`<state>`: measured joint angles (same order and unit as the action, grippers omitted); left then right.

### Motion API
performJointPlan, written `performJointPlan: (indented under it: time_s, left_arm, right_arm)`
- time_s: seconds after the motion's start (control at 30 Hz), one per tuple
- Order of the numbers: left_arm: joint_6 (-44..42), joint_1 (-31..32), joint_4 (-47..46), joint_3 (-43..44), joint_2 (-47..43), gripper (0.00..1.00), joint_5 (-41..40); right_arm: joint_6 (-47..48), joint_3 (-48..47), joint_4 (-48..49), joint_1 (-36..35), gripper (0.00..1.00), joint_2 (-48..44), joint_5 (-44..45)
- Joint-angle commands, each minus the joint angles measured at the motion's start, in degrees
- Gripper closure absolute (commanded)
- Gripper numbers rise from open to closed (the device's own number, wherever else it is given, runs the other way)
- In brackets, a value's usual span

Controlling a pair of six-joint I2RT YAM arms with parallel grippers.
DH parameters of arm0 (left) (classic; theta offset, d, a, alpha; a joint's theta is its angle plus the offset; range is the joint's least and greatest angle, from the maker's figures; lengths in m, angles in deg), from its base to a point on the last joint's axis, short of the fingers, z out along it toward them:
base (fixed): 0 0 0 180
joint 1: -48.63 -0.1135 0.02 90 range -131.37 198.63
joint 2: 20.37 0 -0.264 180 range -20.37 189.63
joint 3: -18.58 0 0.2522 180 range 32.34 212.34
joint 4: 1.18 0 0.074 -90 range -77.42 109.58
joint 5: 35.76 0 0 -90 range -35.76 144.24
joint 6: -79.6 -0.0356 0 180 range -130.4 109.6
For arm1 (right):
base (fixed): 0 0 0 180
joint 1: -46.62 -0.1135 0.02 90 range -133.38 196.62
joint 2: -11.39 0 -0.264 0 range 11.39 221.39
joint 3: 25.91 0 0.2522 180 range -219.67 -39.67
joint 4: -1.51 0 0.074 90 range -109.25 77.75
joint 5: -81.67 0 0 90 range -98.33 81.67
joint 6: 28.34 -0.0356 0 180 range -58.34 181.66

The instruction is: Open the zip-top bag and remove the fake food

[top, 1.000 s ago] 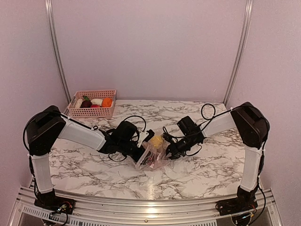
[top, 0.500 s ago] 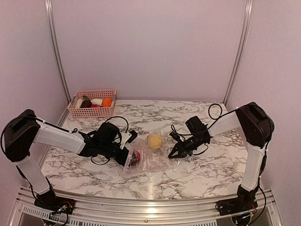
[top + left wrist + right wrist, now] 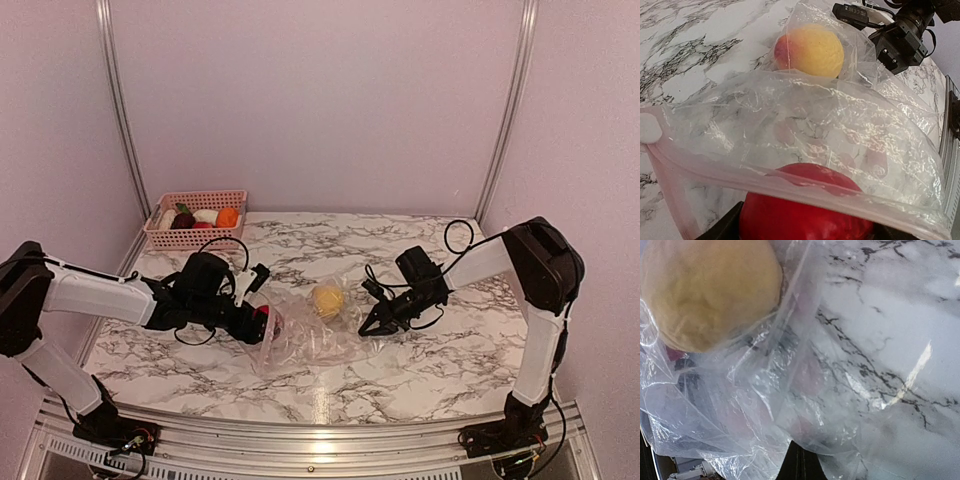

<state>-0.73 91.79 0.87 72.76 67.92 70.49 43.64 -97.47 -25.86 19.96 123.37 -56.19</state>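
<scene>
The zip-top bag (image 3: pixel 315 338) lies crumpled flat on the marble table, its mouth toward the left. My left gripper (image 3: pixel 260 322) is shut on a red fake fruit (image 3: pixel 805 212) at the bag's mouth, and the zip strip (image 3: pixel 790 182) lies across the fruit's top. A yellow-orange fake fruit (image 3: pixel 327 300) sits inside the bag, and it also shows in the left wrist view (image 3: pixel 810 49) and the right wrist view (image 3: pixel 710 290). My right gripper (image 3: pixel 372 322) is shut on the bag's right edge, the closed fingers pinching the plastic (image 3: pixel 805 405) in the right wrist view.
A pink slotted basket (image 3: pixel 195 238) stands at the back left with several toy foods in it. Metal rails run along the table's near edge (image 3: pixel 320 440). Purple walls enclose the back and both sides.
My left gripper has drawn back to the left with the red fruit. The bag has gone from a bunch to lying spread on the table. The right gripper has shifted slightly right.
</scene>
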Motion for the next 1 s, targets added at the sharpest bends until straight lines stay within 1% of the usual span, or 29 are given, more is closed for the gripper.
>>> performJointPlan:
  time_s: [0.0,0.17,0.33,0.53,0.73,0.83,0.97]
  left_arm:
    - [0.47,-1.60,1.50,-1.77,-3.28,0.44,1.55]
    - [0.47,-3.23,2.23,-3.25,-6.23,0.44,3.04]
    - [2.50,-5.79,2.02,-4.18,-9.72,0.46,5.70]
    - [5.15,-11.40,2.07,-3.05,-13.07,0.46,8.92]
    - [7.08,-19.37,3.28,3.21,-12.15,0.46,8.32]
    - [9.66,-24.06,2.31,8.28,-7.93,0.46,7.51]
    - [12.33,-28.18,2.26,16.89,-1.39,0.46,6.54]
  right_arm:
    - [-0.35,0.45,-0.54,0.55,1.00,-0.09,3.47]
    - [-0.35,-0.03,-0.80,0.64,1.00,0.18,3.51]
    - [-0.31,-0.20,-0.81,0.64,1.00,0.50,3.38]
    - [-0.38,-0.53,-0.81,0.64,1.00,0.60,3.30]
    - [-0.44,-0.93,-0.81,0.64,1.00,0.17,3.04]
    - [-0.19,-1.54,-1.31,0.64,1.00,-0.11,3.05]
    - [-0.07,-2.54,-1.95,0.64,1.00,-0.52,3.19]
